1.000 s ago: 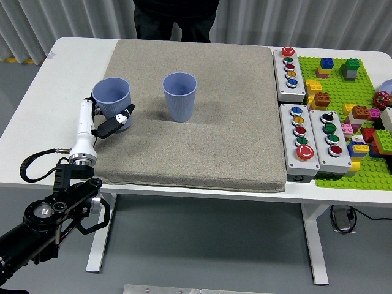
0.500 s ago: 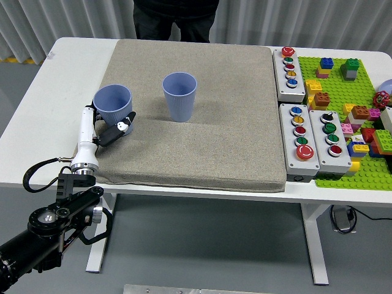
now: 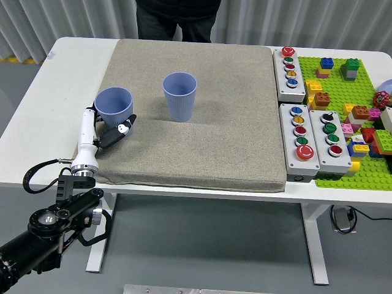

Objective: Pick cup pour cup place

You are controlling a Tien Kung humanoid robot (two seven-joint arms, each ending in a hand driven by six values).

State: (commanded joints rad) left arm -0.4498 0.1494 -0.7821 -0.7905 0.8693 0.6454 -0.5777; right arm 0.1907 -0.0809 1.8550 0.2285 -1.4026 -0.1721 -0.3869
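Two blue cups stand upright on the grey mat (image 3: 202, 141). The left cup (image 3: 114, 104) is near the mat's left edge, and my left hand (image 3: 108, 130) grips its lower part: white fingers on its left side, the black thumb (image 3: 124, 127) on its right. The second cup (image 3: 180, 95) stands free about a cup's width to the right, nearer the mat's middle. I cannot see into either cup well enough to tell what it holds. My right arm is out of view.
A person in dark clothes (image 3: 177, 15) stands at the far side, hands unseen. Right of the mat are three grey button boxes (image 3: 300, 131) and a green baseplate (image 3: 358, 116) with several coloured bricks. A black cable (image 3: 37, 174) loops by my left wrist.
My left hand and the left cup have shifted together a little toward the near edge and slightly right. The second cup has not moved.
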